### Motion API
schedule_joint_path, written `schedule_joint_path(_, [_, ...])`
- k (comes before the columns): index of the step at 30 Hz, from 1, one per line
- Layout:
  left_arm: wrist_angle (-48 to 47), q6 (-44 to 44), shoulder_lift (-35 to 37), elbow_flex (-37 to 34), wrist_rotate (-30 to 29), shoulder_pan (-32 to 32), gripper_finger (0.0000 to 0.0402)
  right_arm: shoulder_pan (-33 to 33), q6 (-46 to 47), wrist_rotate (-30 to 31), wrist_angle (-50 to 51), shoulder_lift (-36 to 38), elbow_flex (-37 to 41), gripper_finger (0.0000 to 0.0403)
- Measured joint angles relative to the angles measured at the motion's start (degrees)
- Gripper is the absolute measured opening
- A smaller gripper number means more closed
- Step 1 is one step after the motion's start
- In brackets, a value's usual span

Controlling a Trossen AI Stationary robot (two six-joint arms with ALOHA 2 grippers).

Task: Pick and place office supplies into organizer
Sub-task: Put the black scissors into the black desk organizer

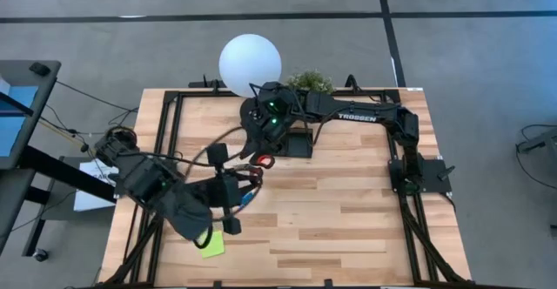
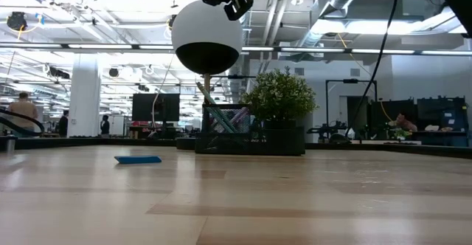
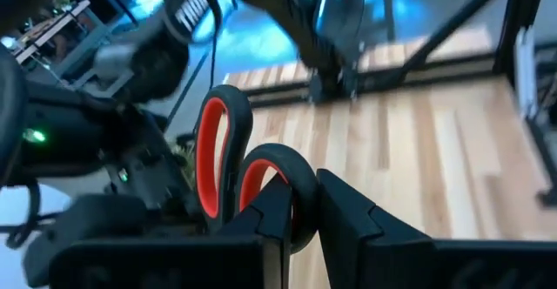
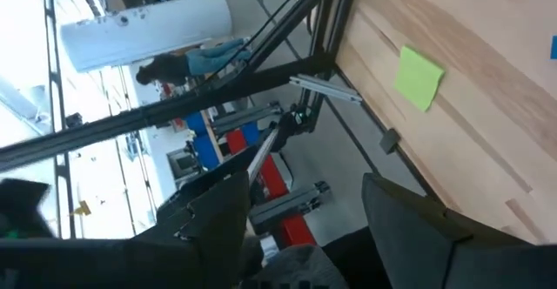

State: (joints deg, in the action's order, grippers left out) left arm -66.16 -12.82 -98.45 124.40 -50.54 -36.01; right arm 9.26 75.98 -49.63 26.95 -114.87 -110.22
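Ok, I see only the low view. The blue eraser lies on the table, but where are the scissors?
Observer: The left gripper is shut on the scissors, gripping one of the red-lined handle loops.
Operator: And the right gripper, is it carrying something?
Observer: No. The right gripper has its fingers apart with nothing between them, and it hangs by the organizer.
Operator: Is anything else on the table that I cannot see?
Observer: Yes, the lime-green sticky pad lies flat near the front edge, beside the left arm.
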Motion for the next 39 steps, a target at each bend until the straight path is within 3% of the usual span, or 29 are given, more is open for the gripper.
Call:
schedule_joint_path(5, [3.2, -0.2, 0.0, 5.0, -1.1, -0.5, 0.0025, 0.0, -3.2, 3.1, -2.8, 0.0, 0.0, 0.0217])
schedule_joint_path(9, [3.3, -0.2, 0.0, 8.2, -3.7, -2.0, 0.0025, -1.5, -17.3, 16.1, 1.3, 2.8, 0.1, 0.0217])
schedule_joint_path(15, [4.2, 0.1, 0.5, 10.4, -13.3, -6.4, 0.0025, -6.5, -28.8, 35.2, 15.4, 9.8, 0.0, 0.0217])
schedule_joint_path(20, [-2.3, -4.3, 1.1, 10.4, -23.5, -10.1, 0.0025, -13.1, -30.0, 56.1, 26.6, 16.1, 0.0, 0.0215])
schedule_joint_path(25, [-17.4, -19.2, 1.1, 10.4, -28.0, -9.7, 0.0025, -19.5, -28.5, 73.8, 34.3, 21.4, 0.0, 0.0215])
schedule_joint_path(28, [-24.1, -26.8, 1.1, 10.3, -27.8, -7.6, 0.0025, -21.3, -28.1, 76.9, 38.5, 24.7, 0.0, 0.0214])
schedule_joint_path(30, [-23.7, -26.2, 1.1, 10.3, -27.3, -5.8, 0.0025, -21.7, -29.8, 76.7, 39.7, 26.4, -0.1, 0.0215])
schedule_joint_path(35, [-15.3, -16.1, 1.1, 10.3, -18.5, -1.1, 0.0025, -22.0, -25.6, 76.1, 40.0, 29.1, 0.0, 0.0217])
schedule_joint_path(39, [5.5, 4.7, 1.1, 10.3, -6.7, 3.4, 0.0025, -21.9, -25.0, 76.0, 39.8, 29.8, 0.0, 0.0217])
